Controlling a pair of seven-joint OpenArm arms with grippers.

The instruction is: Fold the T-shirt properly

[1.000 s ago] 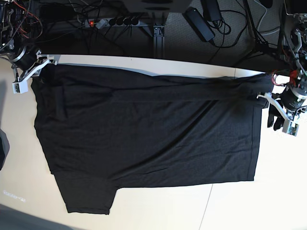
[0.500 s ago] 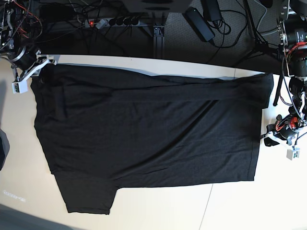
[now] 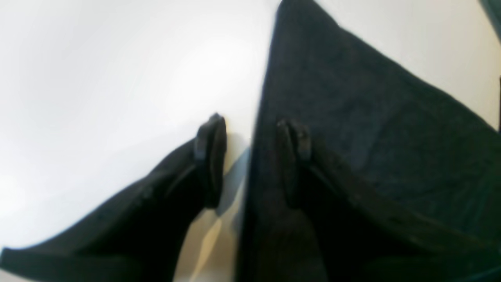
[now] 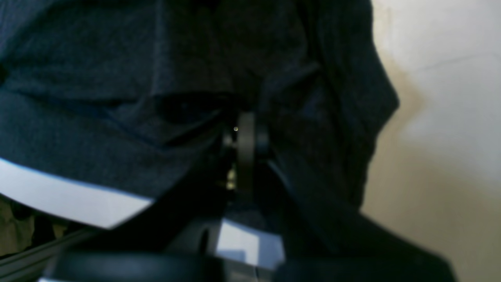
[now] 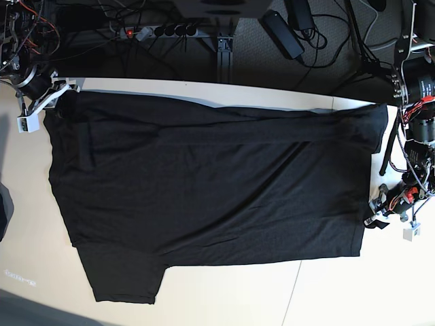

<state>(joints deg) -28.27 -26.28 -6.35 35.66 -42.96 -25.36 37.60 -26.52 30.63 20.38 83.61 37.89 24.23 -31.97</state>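
T-shirt (image 5: 211, 183): big black tee spread mostly flat across the white table (image 5: 340, 292), long side running left to right in the base view. Far edge is folded over into a band along the back of the table, one sleeve sticks out at the near left.

Left hand (image 3: 250, 156): released, fingers (image 3: 211, 156) clearly spread. One finger is over bare table, the other over the shirt's edge, nothing pinched between them. In the base view it sits by the shirt's near right corner.

Right hand (image 4: 244, 149): clenched on the T-shirt, fabric bunched up right around the closed tips. It's at the far left corner of the table, holding that corner of the shirt.

Floor clutter: power strip (image 5: 163, 30) and cables behind the table.
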